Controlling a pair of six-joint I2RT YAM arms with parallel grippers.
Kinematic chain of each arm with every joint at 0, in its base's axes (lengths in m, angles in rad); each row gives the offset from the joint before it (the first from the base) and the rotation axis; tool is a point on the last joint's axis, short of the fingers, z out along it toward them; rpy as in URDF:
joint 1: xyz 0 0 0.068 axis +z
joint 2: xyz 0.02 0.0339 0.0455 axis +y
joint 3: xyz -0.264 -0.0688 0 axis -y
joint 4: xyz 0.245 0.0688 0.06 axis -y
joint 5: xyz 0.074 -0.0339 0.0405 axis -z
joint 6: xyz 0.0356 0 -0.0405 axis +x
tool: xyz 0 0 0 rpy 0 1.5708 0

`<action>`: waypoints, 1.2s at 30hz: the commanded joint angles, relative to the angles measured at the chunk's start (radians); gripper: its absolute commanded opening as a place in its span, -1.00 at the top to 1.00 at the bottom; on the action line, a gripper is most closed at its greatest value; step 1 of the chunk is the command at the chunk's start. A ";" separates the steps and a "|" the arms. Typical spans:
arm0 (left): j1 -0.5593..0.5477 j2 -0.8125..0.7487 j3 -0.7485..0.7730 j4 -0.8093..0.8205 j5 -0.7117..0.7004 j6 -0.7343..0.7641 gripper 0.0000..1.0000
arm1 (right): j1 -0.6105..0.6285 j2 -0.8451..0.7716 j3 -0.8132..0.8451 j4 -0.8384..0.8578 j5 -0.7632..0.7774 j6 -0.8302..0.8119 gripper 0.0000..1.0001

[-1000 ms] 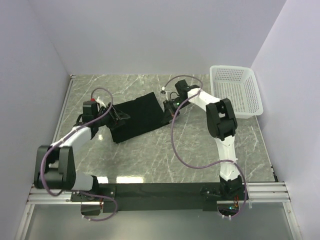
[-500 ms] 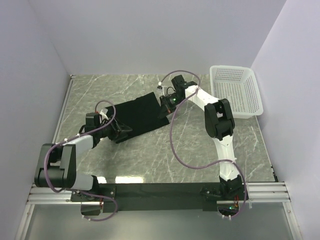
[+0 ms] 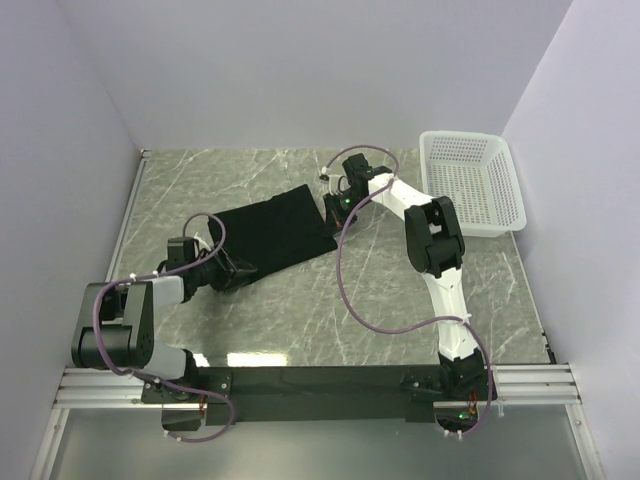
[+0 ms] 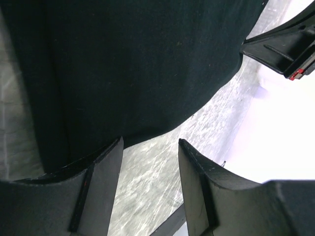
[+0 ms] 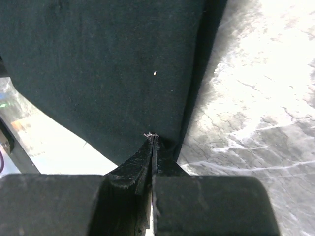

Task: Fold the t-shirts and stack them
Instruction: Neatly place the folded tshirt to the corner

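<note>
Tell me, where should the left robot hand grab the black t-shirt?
Probably the near-left corner of the t-shirt, the left gripper sliding in low from the left. The cloth lies flat, so only an edge fits between open fingers, and the right gripper pinches the far-right edge.

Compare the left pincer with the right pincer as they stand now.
The left pincer stands open, with table showing between its jaws; the right pincer is shut on the edge of the black t-shirt. The left pincer sits at the t-shirt's near-left corner and grips nothing; the right pincer is at its far-right edge. Both have black fingers and sit low over the table.
</note>
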 commanded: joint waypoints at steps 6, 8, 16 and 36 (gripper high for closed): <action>0.032 -0.047 -0.009 -0.028 -0.024 0.051 -0.13 | -0.012 -0.016 0.034 0.011 0.123 -0.013 1.00; 0.033 -0.108 0.031 -0.106 -0.010 0.063 -0.14 | -0.013 -0.042 0.053 -0.006 0.113 -0.045 1.00; 0.084 -0.464 0.288 -0.675 -0.364 0.099 -0.56 | -0.045 -0.320 0.022 -0.043 0.053 -0.244 0.42; 0.095 -0.211 0.081 -0.361 -0.281 0.020 -0.51 | -0.050 -0.693 -0.442 0.086 0.014 -0.321 -0.05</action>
